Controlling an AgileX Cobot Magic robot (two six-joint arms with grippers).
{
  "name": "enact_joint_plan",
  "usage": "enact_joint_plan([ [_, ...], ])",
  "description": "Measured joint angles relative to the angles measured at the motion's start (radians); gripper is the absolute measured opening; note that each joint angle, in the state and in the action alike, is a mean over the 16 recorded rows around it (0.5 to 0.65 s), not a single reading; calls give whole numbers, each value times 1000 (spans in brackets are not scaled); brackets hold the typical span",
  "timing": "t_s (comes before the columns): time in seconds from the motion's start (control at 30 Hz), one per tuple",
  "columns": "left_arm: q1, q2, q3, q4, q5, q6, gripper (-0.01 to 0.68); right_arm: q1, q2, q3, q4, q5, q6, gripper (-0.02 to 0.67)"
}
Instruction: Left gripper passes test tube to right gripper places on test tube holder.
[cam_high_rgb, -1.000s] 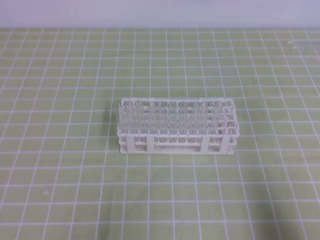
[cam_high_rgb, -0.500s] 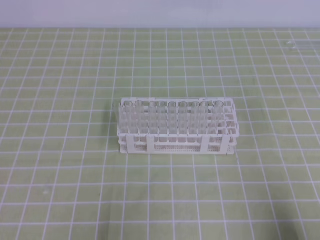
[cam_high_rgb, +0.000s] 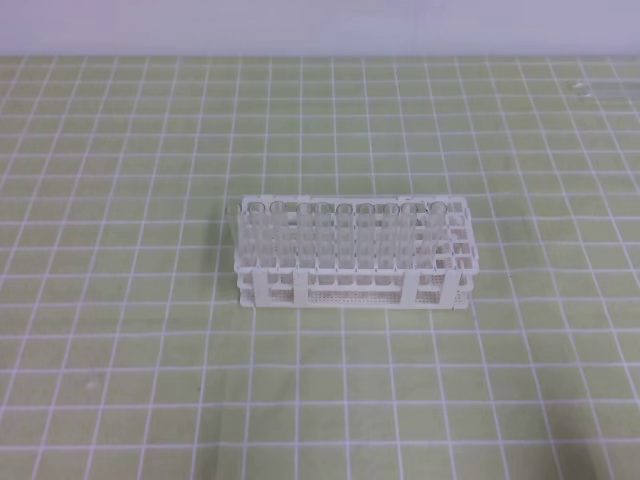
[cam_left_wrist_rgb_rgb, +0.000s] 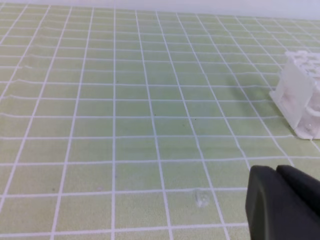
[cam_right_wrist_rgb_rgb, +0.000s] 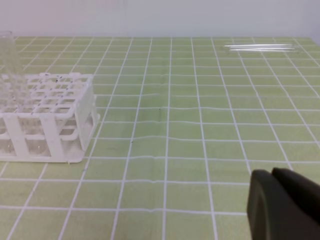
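Clear test tube (cam_right_wrist_rgb_rgb: 260, 47) lying far ahead of both grippers' pressed-together jaws; left gripper (cam_left_wrist_rgb_rgb: 282, 205) should be spreading before approaching squarely.

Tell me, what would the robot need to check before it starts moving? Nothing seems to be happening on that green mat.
1. Loose test tube located: ok, it lies flat at the far right edge of the mat.
2. Test tube holder upright and unobstructed: ok.
3. Free holes in the holder: ok, the right end's squares look empty; tubes fill only part of the front row.
4. Left gripper free: ok, jaws shut on nothing, low over the mat.
5. Right gripper free: ok, jaws shut, empty.
6. Jaws open for a pick-up: not ok, both are closed.
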Motion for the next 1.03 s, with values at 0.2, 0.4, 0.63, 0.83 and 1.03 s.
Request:
enact_joint_plan([
  [0.2,0,2,-1,0,1,0,-2,0,0,0,0,0,1,-16],
  [0.4,0,2,-1,0,0,0,-2,0,0,0,0,0,1,-16],
  [0.63,0,2,-1,0,0,0,-2,0,0,0,0,0,-1,-16],
  [0.83,0,8,-1,-1,1,0,-2,0,0,0,0,0,-4,-16],
  [1.03,0,15,-4,-2,4,0,-2,0,0,0,0,0,-4,-16],
])
